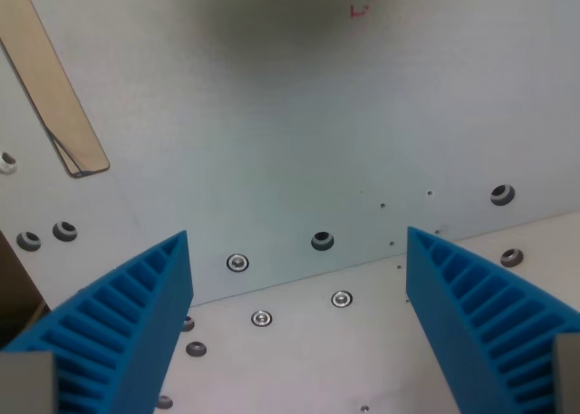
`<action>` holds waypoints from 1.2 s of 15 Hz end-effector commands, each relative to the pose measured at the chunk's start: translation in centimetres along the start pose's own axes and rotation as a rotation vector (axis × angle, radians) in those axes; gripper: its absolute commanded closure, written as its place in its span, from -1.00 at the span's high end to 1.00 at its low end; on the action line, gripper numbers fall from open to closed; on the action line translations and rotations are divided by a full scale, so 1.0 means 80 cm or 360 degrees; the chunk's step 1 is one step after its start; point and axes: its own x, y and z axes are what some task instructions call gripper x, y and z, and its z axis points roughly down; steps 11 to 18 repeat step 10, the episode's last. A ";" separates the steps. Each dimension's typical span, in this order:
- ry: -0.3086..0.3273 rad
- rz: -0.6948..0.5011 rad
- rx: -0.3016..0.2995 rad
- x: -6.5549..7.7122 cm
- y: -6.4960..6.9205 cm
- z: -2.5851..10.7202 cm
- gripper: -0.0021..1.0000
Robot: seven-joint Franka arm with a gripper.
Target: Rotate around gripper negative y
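End effector (299, 251): blue ribbed fingers (127, 328) spread wide, nothing between them.
Task's thing: the end effector itself; no object to grasp.
Bench (299, 124): grey bolted plate directly below, seam running across between the fingers.
Tape strip (50, 88): upper left, well apart.

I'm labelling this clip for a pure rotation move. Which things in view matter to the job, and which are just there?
Job:
- end effector, fingers open, holding nothing

Just there:
- metal plate
- screws and holes
- tan strip
- small red mark
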 end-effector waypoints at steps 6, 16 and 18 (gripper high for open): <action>-0.0486 -0.0017 0.0014 0.010 0.001 -0.010 1.00; -0.0560 -0.0017 0.0013 0.010 0.001 -0.010 1.00; -0.0560 -0.0017 0.0013 0.010 0.001 -0.010 1.00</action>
